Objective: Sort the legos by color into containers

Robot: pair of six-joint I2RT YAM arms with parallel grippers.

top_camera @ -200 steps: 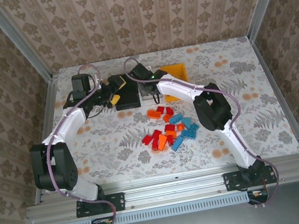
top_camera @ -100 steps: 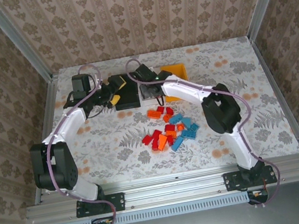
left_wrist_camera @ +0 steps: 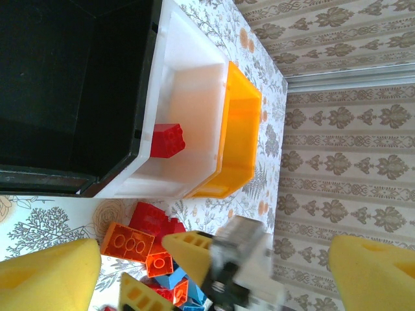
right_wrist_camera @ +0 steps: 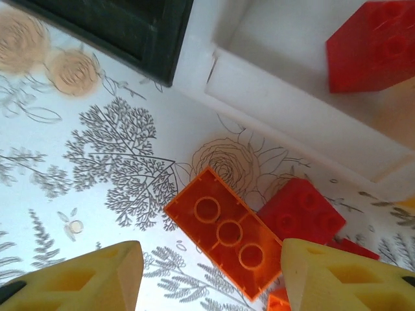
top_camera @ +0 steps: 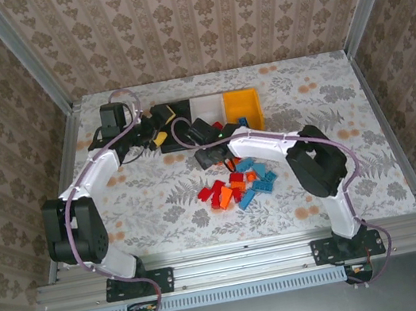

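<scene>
Yellow foam fingers of the left gripper (top_camera: 157, 130) stand wide apart and empty, with the black bin (top_camera: 181, 116) just ahead in the top view; the right gripper (top_camera: 210, 157) hangs nose-down short of the white bin (top_camera: 208, 107), lego pile (top_camera: 239, 186) behind it. Left wrist view: a red brick (left_wrist_camera: 167, 140) lies ahead in the white bin, orange bin (left_wrist_camera: 241, 129) alongside. Right wrist view: right gripper (right_wrist_camera: 211, 259) parted, pinching nothing; orange brick (right_wrist_camera: 224, 230) flat between its tips, studs down, long axis slanting far-left to near-right, a second red brick (right_wrist_camera: 300, 210) touching its far-right side.

Black bin (top_camera: 183, 119) 1, white bin (top_camera: 206, 106) 1, orange bin (top_camera: 241, 105) 1.
</scene>
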